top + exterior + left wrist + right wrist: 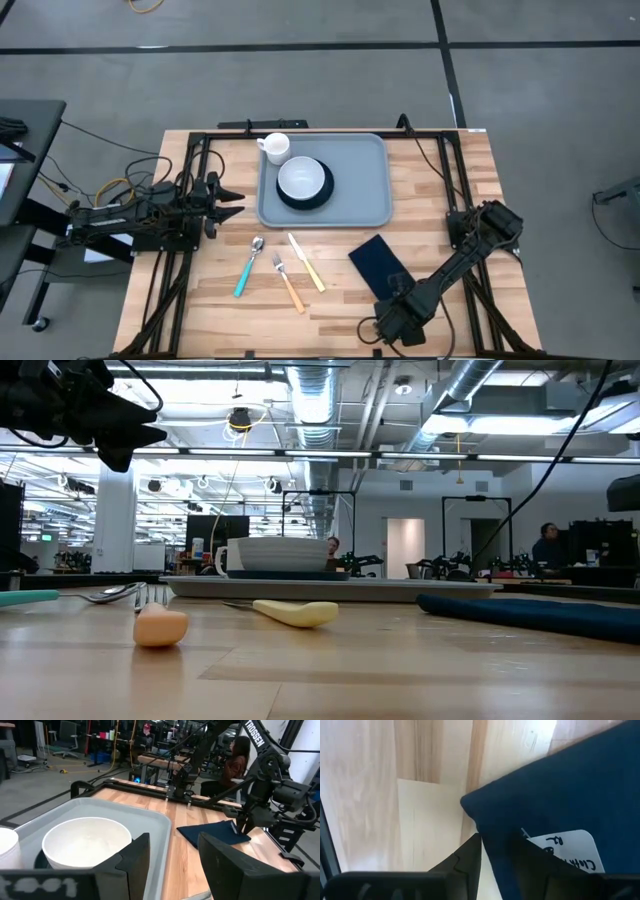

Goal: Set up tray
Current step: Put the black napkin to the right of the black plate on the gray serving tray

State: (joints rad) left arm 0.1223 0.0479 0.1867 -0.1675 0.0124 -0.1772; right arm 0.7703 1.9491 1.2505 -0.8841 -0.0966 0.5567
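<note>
Tray: the light grey-blue tray (355, 185) is lying at the 12 o'clock side of the wooden table (440, 240), its long edges running from 9 to 3 o'clock.
On the tray: a white bowl (301, 179) is sitting on a dark plate (303, 197) in the tray's 9 o'clock half; a white mug (274, 148) is standing at its 10 o'clock corner, touching or overlapping the rim.
Cutlery: a teal-handled spoon (247, 268), an orange-handled fork (287, 283) and a yellow-handled knife (306, 263) are lying side by side on the bare wood at 6 o'clock of the tray, apart from it.
Napkin: the dark navy napkin (378, 263) is lying at 5 o'clock of the tray, near the knife.
Left gripper: the left gripper (228, 196) is hovering just off the tray's 9 o'clock edge, its fingers (135, 855) standing apart and holding nothing.
Right gripper: the right gripper (495, 851) is sitting low at the napkin's 6 o'clock corner, its fingers closing on the cloth's edge.
</note>
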